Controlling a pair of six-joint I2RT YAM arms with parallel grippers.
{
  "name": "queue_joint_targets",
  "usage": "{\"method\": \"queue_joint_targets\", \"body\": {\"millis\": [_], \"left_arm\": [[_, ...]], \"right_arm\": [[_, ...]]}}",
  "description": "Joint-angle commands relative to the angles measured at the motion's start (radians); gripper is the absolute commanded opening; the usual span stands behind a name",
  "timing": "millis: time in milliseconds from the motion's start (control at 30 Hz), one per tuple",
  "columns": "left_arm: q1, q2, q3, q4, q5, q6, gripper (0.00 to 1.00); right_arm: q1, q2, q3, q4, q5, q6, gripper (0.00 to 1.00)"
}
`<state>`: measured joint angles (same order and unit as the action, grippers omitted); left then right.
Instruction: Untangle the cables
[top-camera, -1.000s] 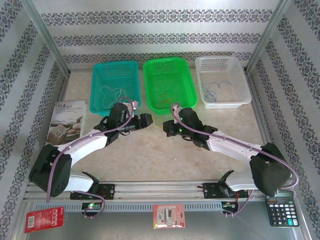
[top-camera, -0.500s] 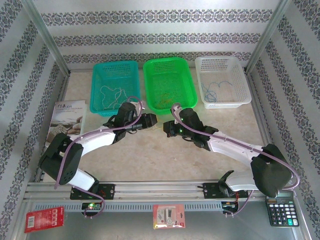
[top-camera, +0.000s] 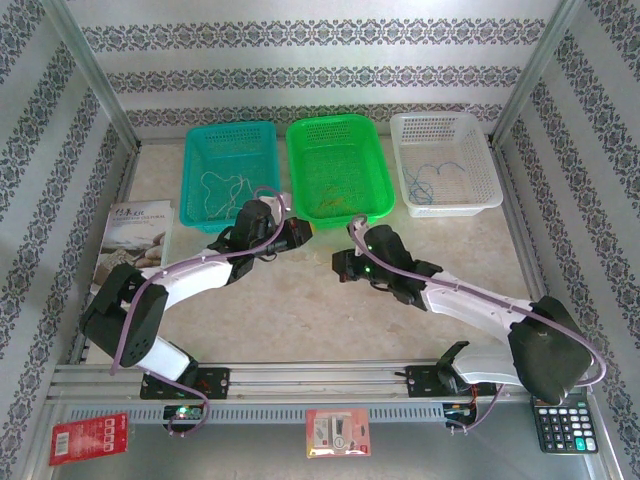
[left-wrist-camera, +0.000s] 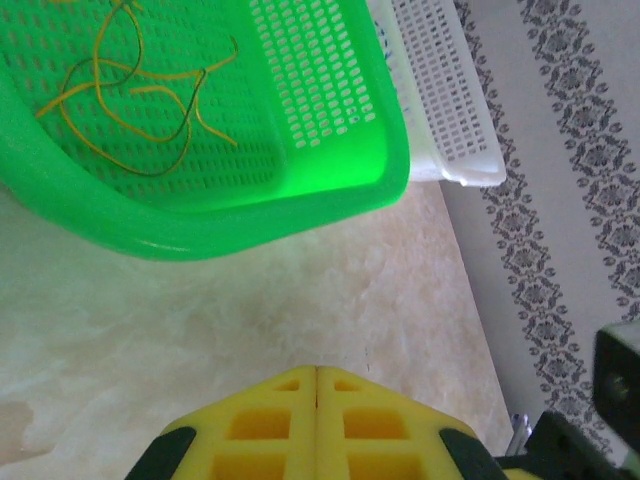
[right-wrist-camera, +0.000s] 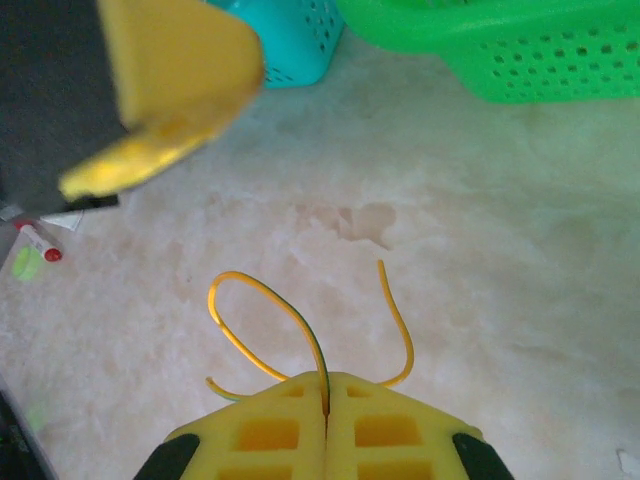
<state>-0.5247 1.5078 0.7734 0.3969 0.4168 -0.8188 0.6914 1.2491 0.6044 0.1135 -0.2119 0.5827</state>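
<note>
Striped, floral wallpaper rings a glossy marble-look table (top-camera: 300, 310). Three perforated plastic tubs stand in a row: teal basket (top-camera: 190, 170) at 11 o'clock, green basket (top-camera: 292, 150) at 12, white basket (top-camera: 440, 117) at 1. A booklet (top-camera: 135, 245) lies at 9, a calculator (top-camera: 563, 424) at 5. Thin limp loops rest inside the baskets: cream cable (top-camera: 225, 188) in teal, yellow cables (left-wrist-camera: 130, 90) in green, blue cable (top-camera: 430, 180) in white. Near centre, the right gripper (right-wrist-camera: 327, 385) pinches a yellow strand (right-wrist-camera: 300, 316), its loop and loose end curling out above the table. The left gripper (left-wrist-camera: 316, 372), just short of the green basket, is closed, empty.
</note>
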Motion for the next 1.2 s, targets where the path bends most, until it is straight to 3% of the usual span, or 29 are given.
{"method": "queue_joint_targets", "body": {"millis": [0,267,467,733,933,1167], "left_arm": [[-0.014,-0.052,0.005,0.1,-0.061,-0.037,0.0],[-0.015,-0.078,-0.029,0.279,-0.086,-0.111,0.0],[-0.015,-0.067,-0.01,0.251,-0.059,-0.091,0.0],[-0.021,-0.01,-0.02,0.172,0.119,0.022,0.42],[-0.056,0.016,-0.001,0.064,0.146,0.122,0.54],[-0.063,0.059,0.003,0.034,0.122,0.172,0.59]], "right_arm": [[-0.002,-0.033,-0.05,0.039,0.042,0.033,0.0],[-0.014,-0.055,-0.127,0.111,0.056,0.089,0.0],[-0.031,-0.076,-0.131,0.13,0.039,0.105,0.0],[-0.083,-0.108,-0.084,0.125,-0.034,0.115,0.0],[-0.083,-0.077,-0.034,0.119,-0.071,0.108,0.0],[-0.073,-0.065,0.0,0.121,-0.101,0.112,0.0]]}}
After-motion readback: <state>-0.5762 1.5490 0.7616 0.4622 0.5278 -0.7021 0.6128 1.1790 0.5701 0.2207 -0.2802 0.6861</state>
